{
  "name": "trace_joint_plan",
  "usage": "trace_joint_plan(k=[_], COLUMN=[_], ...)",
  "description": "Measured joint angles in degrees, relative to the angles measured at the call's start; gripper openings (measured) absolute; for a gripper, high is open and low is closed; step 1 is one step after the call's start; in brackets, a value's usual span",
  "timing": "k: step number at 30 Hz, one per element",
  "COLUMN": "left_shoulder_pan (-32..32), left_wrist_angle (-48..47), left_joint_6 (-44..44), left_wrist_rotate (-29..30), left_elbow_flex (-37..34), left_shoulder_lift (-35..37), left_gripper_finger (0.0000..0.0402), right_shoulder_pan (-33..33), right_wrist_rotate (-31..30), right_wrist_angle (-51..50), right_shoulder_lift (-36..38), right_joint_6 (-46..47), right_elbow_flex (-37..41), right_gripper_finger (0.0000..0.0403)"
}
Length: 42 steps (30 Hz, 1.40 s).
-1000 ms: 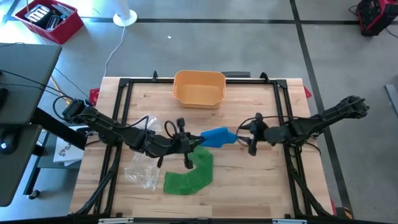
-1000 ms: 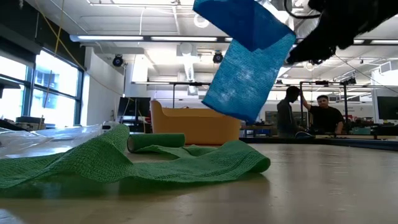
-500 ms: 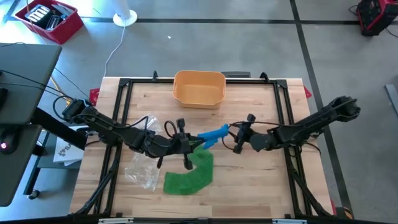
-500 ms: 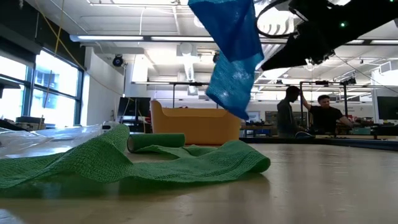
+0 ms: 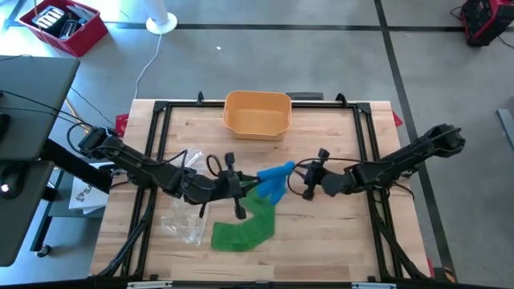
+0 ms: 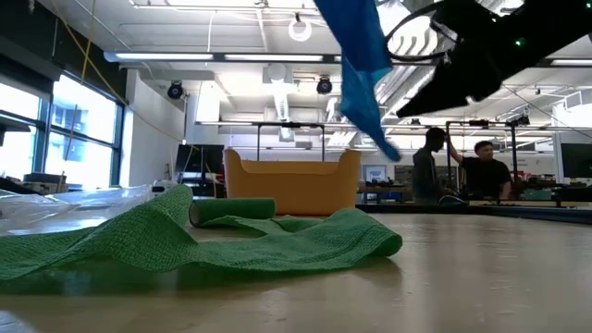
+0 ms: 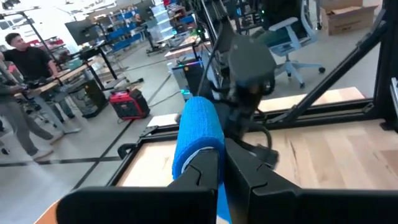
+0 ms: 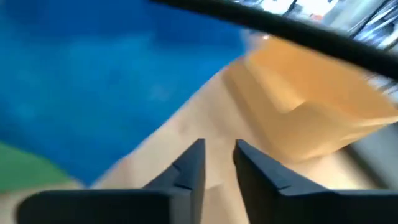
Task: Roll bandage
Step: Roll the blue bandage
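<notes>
A blue bandage [image 5: 274, 178] hangs in the air above the table's middle, with my left gripper [image 5: 250, 187] shut on it. In the low view its strip [image 6: 361, 55] dangles narrow, clear of the wood. My right gripper [image 5: 304, 183] stands just right of it. Its fingers [image 8: 189, 168] are slightly apart with nothing between them. The blue cloth [image 8: 93, 81] fills part of the space beyond those fingers. A green bandage [image 5: 246, 225] lies loosely spread on the table below, with a small rolled part [image 6: 232, 211] at its far side. My left gripper pinches the blue bandage between its two shut fingers near the strip's upper end [image 7: 198, 134]. The fingers reach in about level from the table's left. The cloth rises over the fingertips, and the rest hangs slack below, lifted clear of the table.
An orange basket [image 5: 257, 113] stands at the table's far middle. A crumpled clear plastic bag [image 5: 184, 210] lies left of the green bandage. A black frame [image 5: 152, 160] runs round the table. People [image 6: 476, 171] stand in the room beyond.
My right gripper has moved toward the table's left and down, closer to the blue bandage. The hanging blue strip has turned about and shows much narrower than before.
</notes>
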<state>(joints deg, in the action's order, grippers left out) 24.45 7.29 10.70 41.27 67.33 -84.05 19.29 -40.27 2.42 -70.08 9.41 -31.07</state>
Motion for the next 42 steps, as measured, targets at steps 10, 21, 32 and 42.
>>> trace_joint_plan(k=[10, 21, 32, 42], left_shoulder_pan=[0.0, 1.2, 1.2, 1.5], left_wrist_angle=[0.2, 0.4, 2.1, 3.2], left_joint_6=[1.0, 1.0, 1.4, 0.1], left_wrist_rotate=[-1.2, -2.6, -5.8, -6.5], left_elbow_flex=[0.0, 0.0, 0.0, 0.0], left_shoulder_lift=[1.5, 4.2, 5.6, 5.6], left_gripper_finger=[0.0001, 0.0001, 0.0001, 0.0001], right_shoulder_pan=[-0.7, -3.0, -8.6, -9.6], right_wrist_rotate=[11.4, 11.9, 32.4, 29.0], right_wrist_angle=[6.7, 41.4, 54.9, 53.1], right_shoulder_lift=[-8.6, -12.0, -12.1, -12.1], right_joint_6=[0.6, -2.5, -6.6, -11.1], right_elbow_flex=[0.1, 12.6, 11.7, 8.6], right_gripper_finger=[0.0196, 0.0200, 0.0199, 0.0041])
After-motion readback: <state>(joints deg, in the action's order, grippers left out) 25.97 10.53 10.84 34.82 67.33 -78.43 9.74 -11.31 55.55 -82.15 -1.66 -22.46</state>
